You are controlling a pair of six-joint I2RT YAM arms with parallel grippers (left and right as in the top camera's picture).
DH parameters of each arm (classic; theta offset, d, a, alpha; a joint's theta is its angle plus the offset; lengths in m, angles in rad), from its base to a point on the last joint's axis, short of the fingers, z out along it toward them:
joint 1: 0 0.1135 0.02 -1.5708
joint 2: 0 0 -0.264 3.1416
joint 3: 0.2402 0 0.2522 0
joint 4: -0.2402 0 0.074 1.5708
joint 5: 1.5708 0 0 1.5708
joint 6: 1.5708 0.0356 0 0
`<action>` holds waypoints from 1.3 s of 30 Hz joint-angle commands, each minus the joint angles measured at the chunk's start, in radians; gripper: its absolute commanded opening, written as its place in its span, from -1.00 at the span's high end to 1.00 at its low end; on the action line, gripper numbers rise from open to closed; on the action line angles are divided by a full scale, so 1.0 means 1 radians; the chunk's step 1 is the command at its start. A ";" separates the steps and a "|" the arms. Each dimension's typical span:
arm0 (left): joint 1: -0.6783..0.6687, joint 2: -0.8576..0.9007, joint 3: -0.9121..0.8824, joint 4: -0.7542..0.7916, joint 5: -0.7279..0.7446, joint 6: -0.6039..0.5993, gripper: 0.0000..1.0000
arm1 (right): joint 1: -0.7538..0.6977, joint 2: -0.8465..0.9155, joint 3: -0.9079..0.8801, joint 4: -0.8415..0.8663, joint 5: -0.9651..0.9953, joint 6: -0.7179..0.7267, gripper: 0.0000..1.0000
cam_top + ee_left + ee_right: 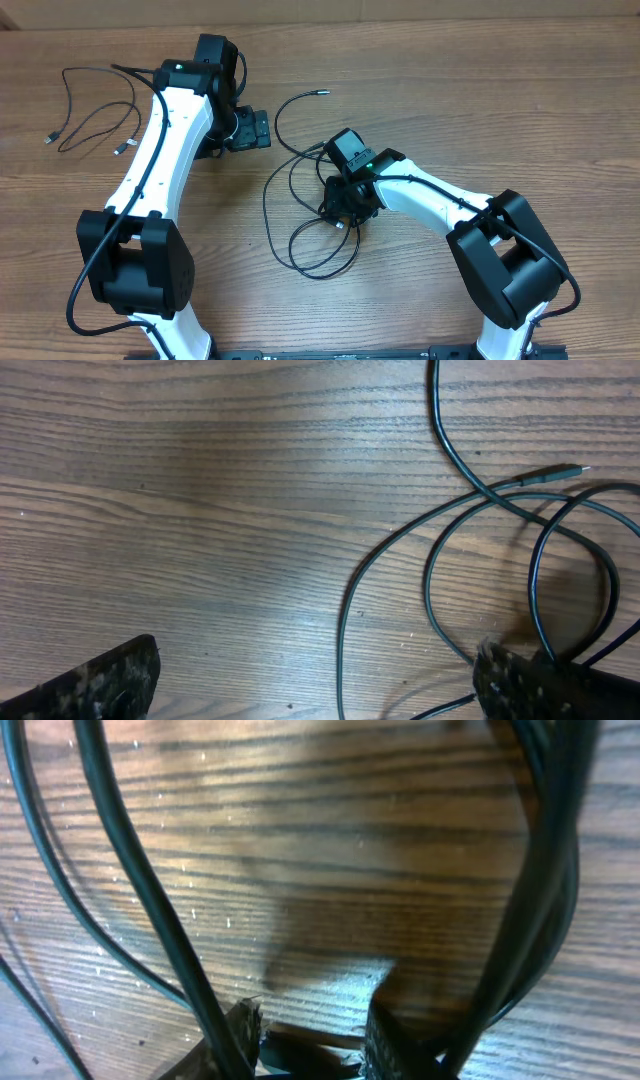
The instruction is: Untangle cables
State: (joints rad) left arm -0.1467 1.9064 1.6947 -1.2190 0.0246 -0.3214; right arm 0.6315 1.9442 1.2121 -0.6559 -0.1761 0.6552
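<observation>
While left gripper [247,131] wide open, cables [349,592] loop just beside one finger, on table [450,80]. Right gripper [347,212] low amid them, cables flanking both fingers, gap narrow; grip on any cable unclear.

Wood-grain table [480,90], black cables lying directly on it.
Near centre, the tangled cables [300,215] lie in overlapping loops, with one plug end [322,93] trailing toward 12 o'clock. A separate loose cable [95,115] lies curled, well apart at 10 o'clock, its ends toward the left edge.
</observation>
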 commanded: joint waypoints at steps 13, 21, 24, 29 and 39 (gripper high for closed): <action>0.002 -0.015 -0.009 0.001 -0.008 0.007 -0.99 | 0.003 -0.020 0.141 -0.158 -0.069 0.010 0.28; 0.002 -0.015 -0.009 0.001 -0.008 0.007 -0.99 | 0.063 -0.017 0.134 -0.210 -0.069 0.011 0.29; 0.002 -0.015 -0.009 0.001 -0.008 0.008 -0.99 | 0.101 -0.017 0.134 -0.210 -0.029 0.068 0.29; 0.002 -0.015 -0.009 0.001 -0.008 0.007 -0.99 | 0.171 -0.016 0.134 -0.197 0.082 0.187 0.23; 0.002 -0.015 -0.009 0.001 -0.008 0.007 -0.99 | 0.284 -0.002 0.133 -0.153 0.201 0.304 0.07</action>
State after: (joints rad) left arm -0.1467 1.9064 1.6947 -1.2190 0.0246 -0.3218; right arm 0.8948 1.9442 1.3426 -0.8333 -0.0166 0.9112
